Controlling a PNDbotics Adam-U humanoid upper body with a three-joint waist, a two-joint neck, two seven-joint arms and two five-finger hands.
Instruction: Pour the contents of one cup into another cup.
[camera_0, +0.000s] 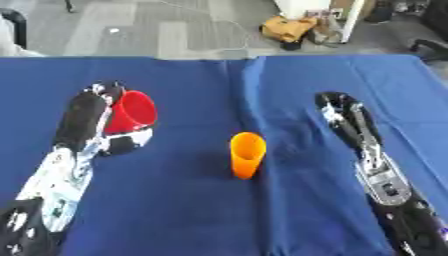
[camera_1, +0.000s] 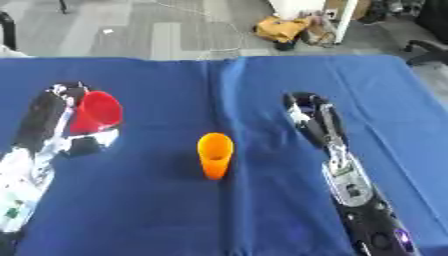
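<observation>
Gripping red cup (camera_0: 133, 111), left robot hand (camera_0: 92, 117); orange cup (camera_0: 247, 154) betw. it & curled-fingered right robot hand (camera_0: 339, 112).

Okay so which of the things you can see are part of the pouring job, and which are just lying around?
Part of the job:
- red cup, held tilted in the left hand
- orange cup, upright on the blue tablecloth
- right hand, holding nothing, fingers curled

Just lying about:
- yellow-brown bag on the floor beyond the table
- white cabinet beside it
</observation>
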